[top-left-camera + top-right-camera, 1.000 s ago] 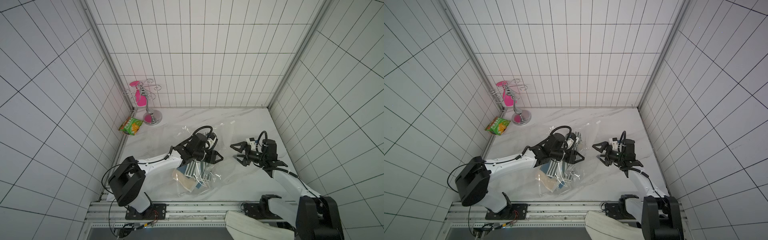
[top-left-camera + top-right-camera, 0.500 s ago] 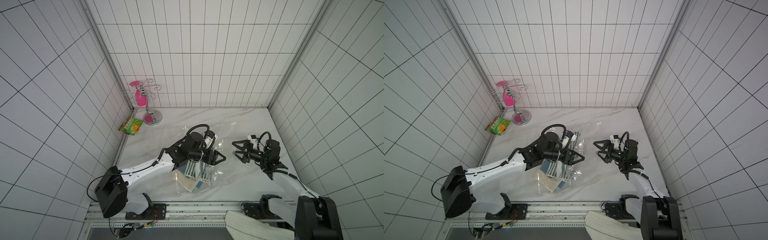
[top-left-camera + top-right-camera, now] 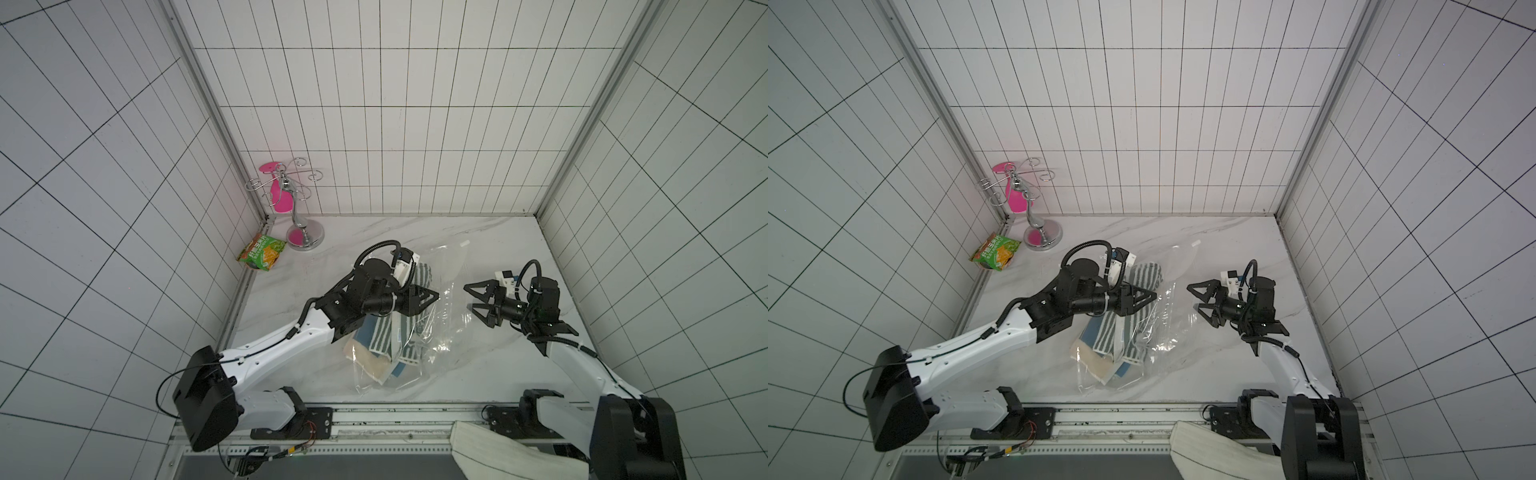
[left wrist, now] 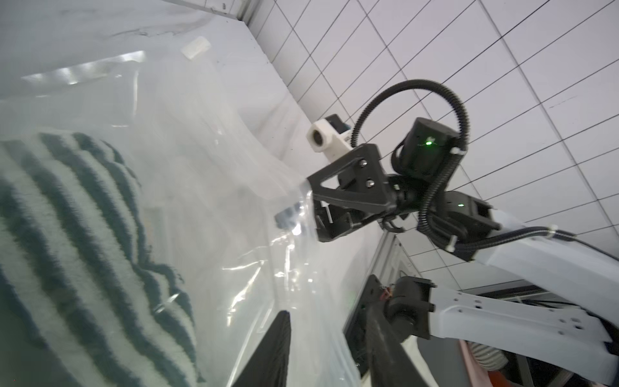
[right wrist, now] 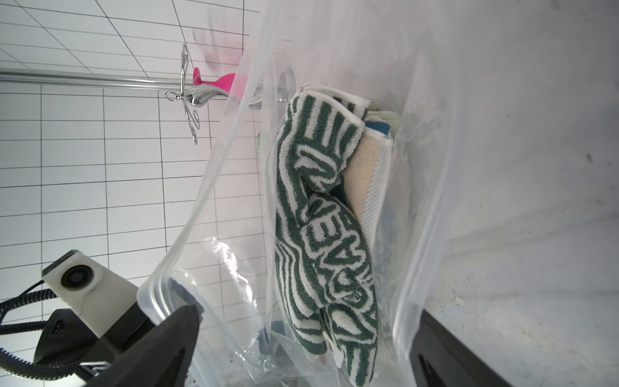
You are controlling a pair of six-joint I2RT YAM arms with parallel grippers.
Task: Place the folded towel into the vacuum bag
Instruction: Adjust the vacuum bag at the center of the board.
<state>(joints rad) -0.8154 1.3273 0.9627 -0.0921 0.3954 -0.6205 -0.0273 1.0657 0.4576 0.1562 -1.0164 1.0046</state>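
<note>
— Is this a real bathroom?
— No, a lab test cell dressed like one. White tiled walls box in a marble-look desk, and a chrome stand sits in its corner.
— And the lab part?
— A left arm and a right arm are mounted on a metal rail along the front.

Bright, diffuse light fills both top views; shadows on the desk around the vacuum bag are faint. Wall tiles stretch large toward the frame edges. White glare streaks the bag's film in both wrist views; the striped towel inside it is blurred in the left wrist view.
</note>
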